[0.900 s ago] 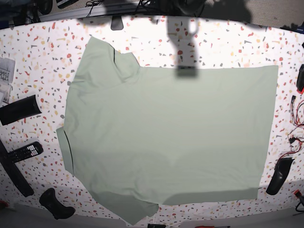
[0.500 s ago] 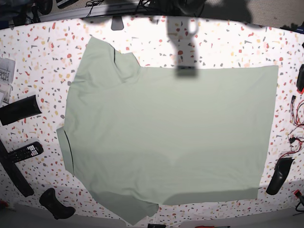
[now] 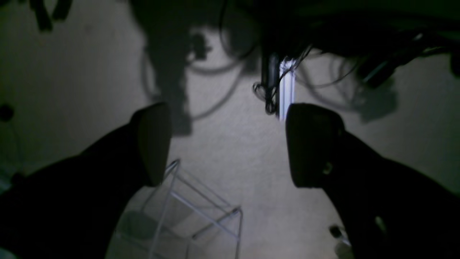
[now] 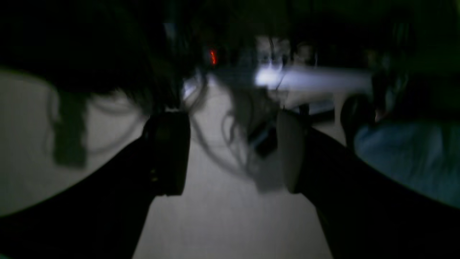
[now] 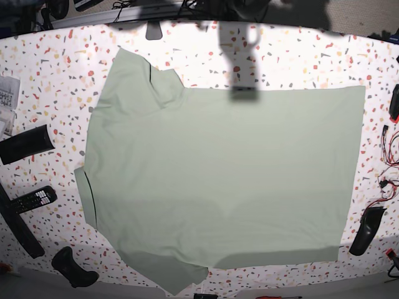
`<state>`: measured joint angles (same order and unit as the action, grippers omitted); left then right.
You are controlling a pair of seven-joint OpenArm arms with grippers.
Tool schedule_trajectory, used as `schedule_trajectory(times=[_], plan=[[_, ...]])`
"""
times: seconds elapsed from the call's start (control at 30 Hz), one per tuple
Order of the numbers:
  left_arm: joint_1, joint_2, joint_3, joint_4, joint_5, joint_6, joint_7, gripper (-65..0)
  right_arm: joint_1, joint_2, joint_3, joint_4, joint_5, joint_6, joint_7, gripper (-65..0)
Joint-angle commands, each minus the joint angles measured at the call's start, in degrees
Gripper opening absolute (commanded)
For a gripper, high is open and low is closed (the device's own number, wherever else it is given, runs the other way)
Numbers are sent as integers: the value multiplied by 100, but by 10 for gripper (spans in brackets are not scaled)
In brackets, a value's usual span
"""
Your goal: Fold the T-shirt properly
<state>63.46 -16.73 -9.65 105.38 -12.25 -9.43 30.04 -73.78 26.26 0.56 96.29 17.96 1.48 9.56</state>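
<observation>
Nearest to us in the base view, the shirt's lower sleeve tip hangs at the front edge of the table (image 5: 50, 75), a speckled terrazzo top. The T-shirt (image 5: 224, 180) lies spread flat across the middle of it, pale green, one sleeve pointing to the far left corner, the straight hem running down the right side. A thin dark seam line shows on the far sleeve and another along the left edge. Left of the shirt we note a remote control (image 5: 32, 199) and a black block (image 5: 25, 144), both apart from the cloth. At the right edge sit red wires (image 5: 388, 180). Neither arm shows over the table. In the left wrist view the left gripper (image 3: 226, 144) stands wide apart, released, empty, over a pale floor with a wire frame (image 3: 194, 212) below. The right gripper (image 4: 233, 153) is likewise spread and empty, its surroundings dim and blurred.
</observation>
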Motion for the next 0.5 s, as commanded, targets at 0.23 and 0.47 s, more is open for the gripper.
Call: schedule_trajectory(times=[0.23, 0.47], plan=[[63, -28, -17, 866, 15, 4, -295, -204, -122, 26, 24, 1003, -24, 17, 4, -279], [-116, -28, -15, 1239, 17, 2, -306, -204, -122, 24, 24, 1364, -579, 22, 2, -279]])
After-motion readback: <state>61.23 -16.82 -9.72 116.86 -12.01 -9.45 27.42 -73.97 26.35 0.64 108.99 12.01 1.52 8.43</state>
